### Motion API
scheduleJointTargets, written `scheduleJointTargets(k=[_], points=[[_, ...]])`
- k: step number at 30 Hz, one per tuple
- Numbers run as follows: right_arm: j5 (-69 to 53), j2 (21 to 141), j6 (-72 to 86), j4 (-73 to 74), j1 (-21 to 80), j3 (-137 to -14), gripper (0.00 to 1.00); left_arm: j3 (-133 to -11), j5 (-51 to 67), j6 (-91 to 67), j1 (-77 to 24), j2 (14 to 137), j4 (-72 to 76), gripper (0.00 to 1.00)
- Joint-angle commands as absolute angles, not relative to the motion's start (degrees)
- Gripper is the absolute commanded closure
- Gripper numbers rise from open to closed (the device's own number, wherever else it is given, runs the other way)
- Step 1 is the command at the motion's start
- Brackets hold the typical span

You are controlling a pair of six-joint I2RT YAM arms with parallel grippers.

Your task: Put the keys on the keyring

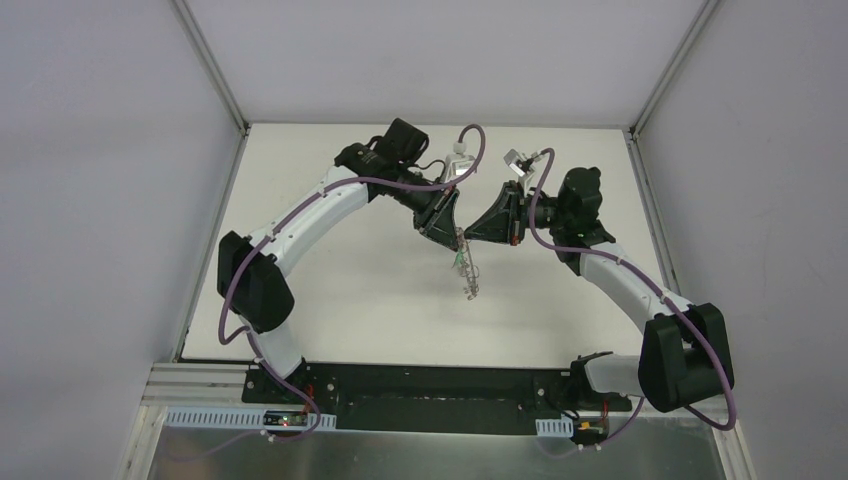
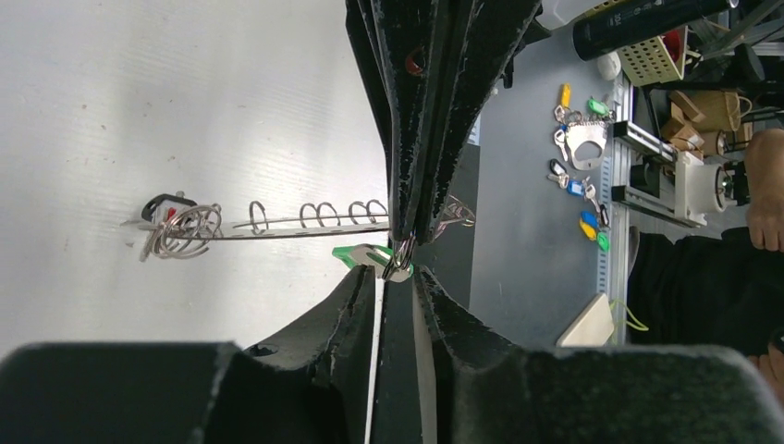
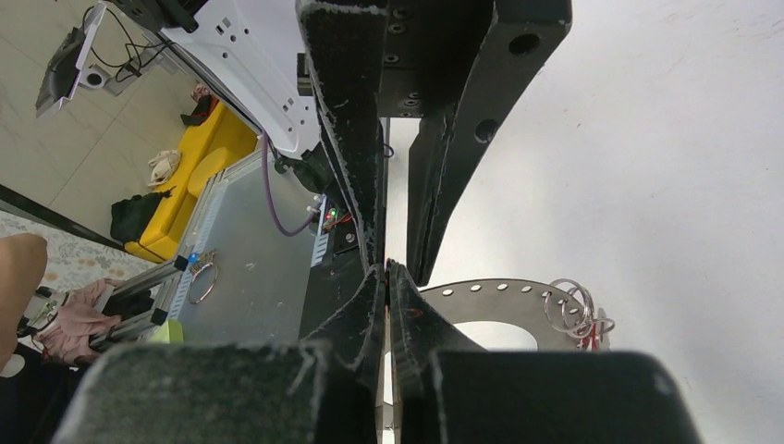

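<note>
The step in hand looks like threading the green key (image 2: 359, 254) onto the keyring (image 2: 277, 228). To do it well, the right gripper (image 3: 386, 273) should hold the ring steady by its rim. The left gripper (image 2: 398, 276) should work the key's small loop along a wire coil (image 2: 319, 215) without twisting the ring, and should not let go before the loop is fully caught.

The right fingers are pressed together on the ring's rim, holding it clear of the table (image 1: 350, 300) between the two arms, near the middle. The left fingers stand a narrow gap apart. The green key's loop sits at their tips, but whether they grip it cannot be told. Other keys (image 2: 165, 211) hang at the ring's opposite end.
</note>
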State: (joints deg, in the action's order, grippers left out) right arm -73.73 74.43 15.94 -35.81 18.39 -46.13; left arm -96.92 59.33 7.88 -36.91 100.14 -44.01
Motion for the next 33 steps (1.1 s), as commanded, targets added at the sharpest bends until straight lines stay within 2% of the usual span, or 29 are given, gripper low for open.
scheduleJointTargets(k=[1,7,13,33], points=[[-73.8,73.0,16.4,-40.4,18.0,-46.7,1.0,-99.1,58.4,12.2,-36.7,96.6,-46.6,0.75],[-73.7,73.2,16.6,-40.5,17.9,-46.8,1.0,-99.3,58.2,10.9,-36.6,96.1,-44.0,0.66],[-73.4,72.9,16.6,-40.4,17.9,-46.6,1.0,-100.2,59.4,7.4,-36.7,97.4,-40.1,0.64],[-73.1,73.0,16.4,-40.4,17.5,-46.5,1.0,-96.5,60.8,5.6,-37.9,97.8,-37.8,0.78]])
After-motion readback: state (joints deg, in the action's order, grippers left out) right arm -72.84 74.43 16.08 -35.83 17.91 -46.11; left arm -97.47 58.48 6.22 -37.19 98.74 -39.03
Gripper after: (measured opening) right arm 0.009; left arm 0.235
